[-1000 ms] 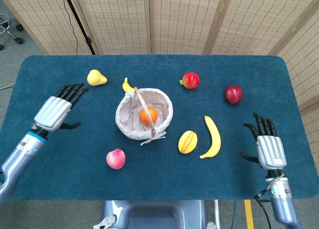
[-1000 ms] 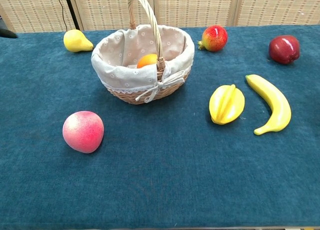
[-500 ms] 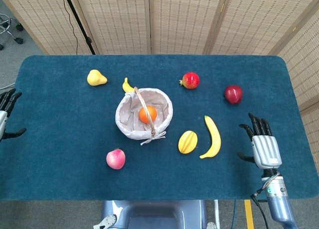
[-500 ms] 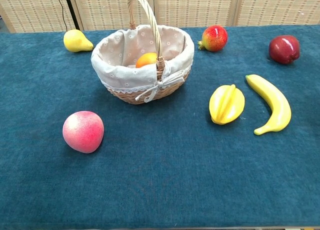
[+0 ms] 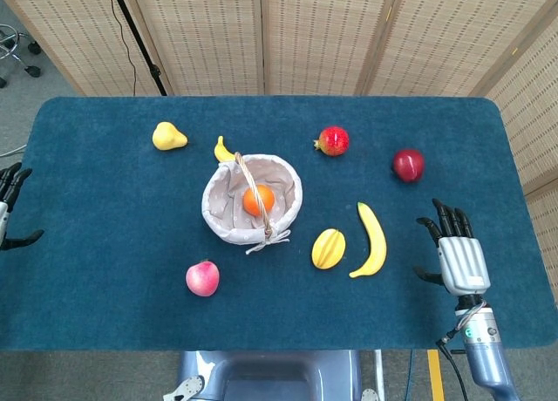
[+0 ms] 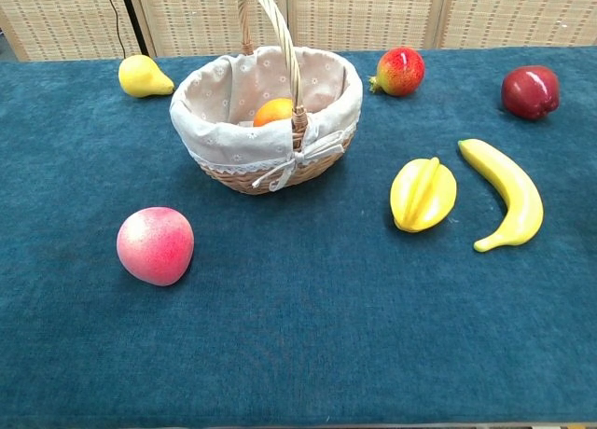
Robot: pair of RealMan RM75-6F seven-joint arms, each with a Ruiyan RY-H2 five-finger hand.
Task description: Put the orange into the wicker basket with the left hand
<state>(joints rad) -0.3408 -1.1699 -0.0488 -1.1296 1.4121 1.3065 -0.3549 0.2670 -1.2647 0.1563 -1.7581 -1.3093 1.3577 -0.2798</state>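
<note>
The orange point(image 5: 259, 200) point(image 6: 274, 112) lies inside the wicker basket point(image 5: 225, 229) point(image 6: 233, 172), which has a cloth lining and an upright handle and stands mid-table. My left hand point(image 5: 7, 207) shows only at the far left edge of the head view, fingers apart and empty, far from the basket. My right hand point(image 5: 457, 248) hovers over the table's right front, fingers spread, holding nothing. Neither hand appears in the chest view.
Around the basket lie a yellow pear point(image 5: 168, 137), a small banana point(image 5: 224, 150), a pink peach point(image 5: 202, 278), a yellow starfruit point(image 5: 328, 248), a long banana point(image 5: 372, 241), a pomegranate point(image 5: 332, 141) and a red apple point(image 5: 407, 166). Folding screens stand behind the table.
My left hand has drawn back from the left of the table to the frame's left edge. The right hand shifted only slightly. The orange stays in the basket.
</note>
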